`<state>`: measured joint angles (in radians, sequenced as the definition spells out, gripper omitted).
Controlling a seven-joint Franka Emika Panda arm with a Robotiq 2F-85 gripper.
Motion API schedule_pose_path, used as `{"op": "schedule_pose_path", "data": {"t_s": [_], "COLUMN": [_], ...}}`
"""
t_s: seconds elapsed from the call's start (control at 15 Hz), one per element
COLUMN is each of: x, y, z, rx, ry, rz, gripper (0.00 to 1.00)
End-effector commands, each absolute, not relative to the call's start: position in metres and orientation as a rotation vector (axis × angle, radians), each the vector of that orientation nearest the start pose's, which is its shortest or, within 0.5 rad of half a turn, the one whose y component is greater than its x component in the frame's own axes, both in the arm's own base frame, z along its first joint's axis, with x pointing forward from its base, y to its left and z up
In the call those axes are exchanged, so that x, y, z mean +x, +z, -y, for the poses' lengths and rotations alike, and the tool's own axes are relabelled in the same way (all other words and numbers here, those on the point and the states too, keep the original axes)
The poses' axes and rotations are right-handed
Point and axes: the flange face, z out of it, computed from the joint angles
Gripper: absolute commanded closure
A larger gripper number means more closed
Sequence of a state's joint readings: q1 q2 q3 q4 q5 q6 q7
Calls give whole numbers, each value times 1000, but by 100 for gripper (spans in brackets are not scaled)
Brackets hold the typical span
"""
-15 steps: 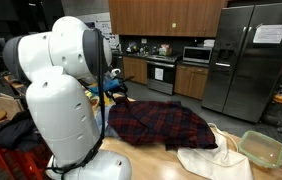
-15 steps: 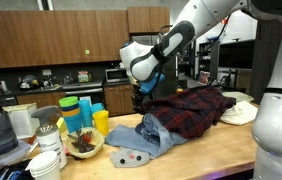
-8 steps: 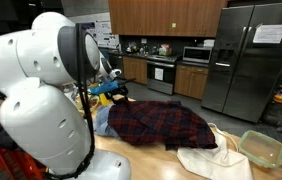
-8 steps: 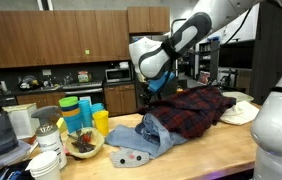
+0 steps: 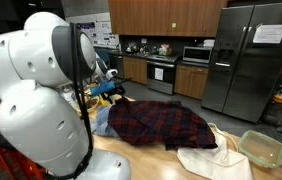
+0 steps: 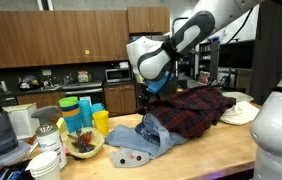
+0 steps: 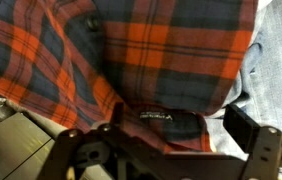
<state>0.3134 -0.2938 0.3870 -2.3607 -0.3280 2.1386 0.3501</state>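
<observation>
The tool (image 7: pixel 166 152) hangs open just above a red and dark blue plaid shirt (image 7: pixel 141 50), its two dark fingers (image 7: pixel 86 155) spread wide at the near edge of the wrist view with nothing caught between them. Between them lies the shirt's collar, with a small dark label (image 7: pixel 159 118) sewn inside it. Whether the fingertips touch the cloth I cannot tell from here. In an exterior view the arm bends down from the upper right and brings the tool (image 6: pixel 158 92) over the left end of the shirt (image 6: pixel 193 108), which lies crumpled across the middle of the wooden worktop (image 6: pixel 211 150). Just left of the shirt and partly under its edge sits a rumpled pale denim garment (image 6: pixel 136 135); the wrist view shows a strip of it along the right side. Further left on the worktop stands a stack of coloured cups (image 6: pixel 81 110). In an exterior view from behind the robot's white body, a white cloth (image 5: pixel 206 158) lies at the near right of the shirt, a clear container (image 5: pixel 263 148) beside it, and a steel fridge (image 5: pixel 246 60) stands at the far wall.
</observation>
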Motion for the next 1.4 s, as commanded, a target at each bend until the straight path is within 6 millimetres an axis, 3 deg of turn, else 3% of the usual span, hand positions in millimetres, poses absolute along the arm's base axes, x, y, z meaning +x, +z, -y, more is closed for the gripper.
{"op": "schedule_pose_path", "data": {"t_s": [0.0, 0.33, 0.8, 1.33], "x": [350, 342, 359, 390], "y": [440, 434, 433, 427], "z": [-307, -332, -363, -345], "rx": [-3320, -3305, -3300, -3388], "ry": [-417, -475, -657, -706], "rz": [968, 1106, 1242, 1133], "gripper": [0, 0, 0, 0]}}
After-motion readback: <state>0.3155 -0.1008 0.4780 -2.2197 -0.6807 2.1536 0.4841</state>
